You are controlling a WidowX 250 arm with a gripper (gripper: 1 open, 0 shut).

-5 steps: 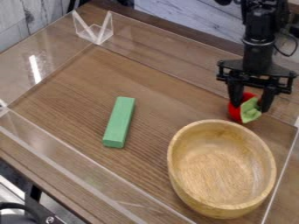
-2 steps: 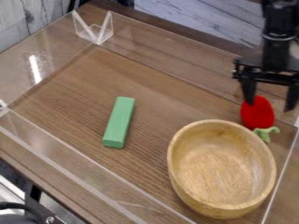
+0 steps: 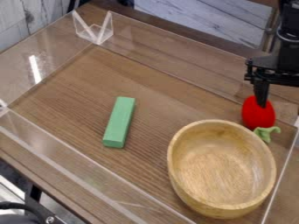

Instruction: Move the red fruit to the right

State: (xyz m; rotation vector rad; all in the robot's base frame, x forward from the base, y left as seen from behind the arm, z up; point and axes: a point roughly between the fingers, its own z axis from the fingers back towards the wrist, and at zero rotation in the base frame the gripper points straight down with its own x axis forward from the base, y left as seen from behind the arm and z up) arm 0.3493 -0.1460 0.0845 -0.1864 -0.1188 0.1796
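Red fruit (image 3: 258, 112) on the table's (image 3: 176, 92) right edge beside wooden bowl (image 3: 222, 168), gripper (image 3: 272, 85) above, jaws spread, holding nothing, open wood left

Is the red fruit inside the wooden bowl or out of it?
Out. The red fruit sits on the wooden tabletop just beyond the wooden bowl's far right rim, its green stem beside the rim. The bowl's inside looks empty.

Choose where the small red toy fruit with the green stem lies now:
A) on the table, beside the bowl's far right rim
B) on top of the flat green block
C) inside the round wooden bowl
A: the small red toy fruit rests on the wooden table, just outside the round wooden bowl.
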